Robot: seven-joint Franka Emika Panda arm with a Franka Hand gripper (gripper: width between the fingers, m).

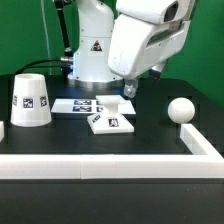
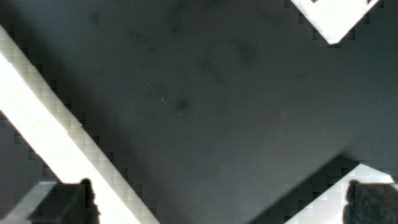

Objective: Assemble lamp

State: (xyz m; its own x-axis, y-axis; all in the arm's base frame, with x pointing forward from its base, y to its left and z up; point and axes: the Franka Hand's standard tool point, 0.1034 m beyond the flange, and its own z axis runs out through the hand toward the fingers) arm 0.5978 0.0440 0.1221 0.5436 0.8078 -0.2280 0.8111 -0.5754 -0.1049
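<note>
The white cone shade (image 1: 30,100) stands on the exterior view's left, with tags on its side. The flat square base (image 1: 110,122) lies mid-table, tags up. The ball-headed bulb (image 1: 180,110) lies on the exterior view's right, near the white wall. My gripper (image 1: 128,90) hangs above and to the right of the base, mostly hidden by the arm's white hand. In the wrist view the gripper (image 2: 217,205) is open. Its two dark fingertips (image 2: 63,205) stand far apart, with mostly black table and some white between them. A white corner of the base shows at the wrist view's top right.
The marker board (image 1: 82,105) lies flat behind the base. A low white wall (image 1: 110,165) runs along the table's front and the exterior view's right side. A white strip (image 2: 54,120) crosses the wrist view, and a white corner (image 2: 338,20) shows at its edge.
</note>
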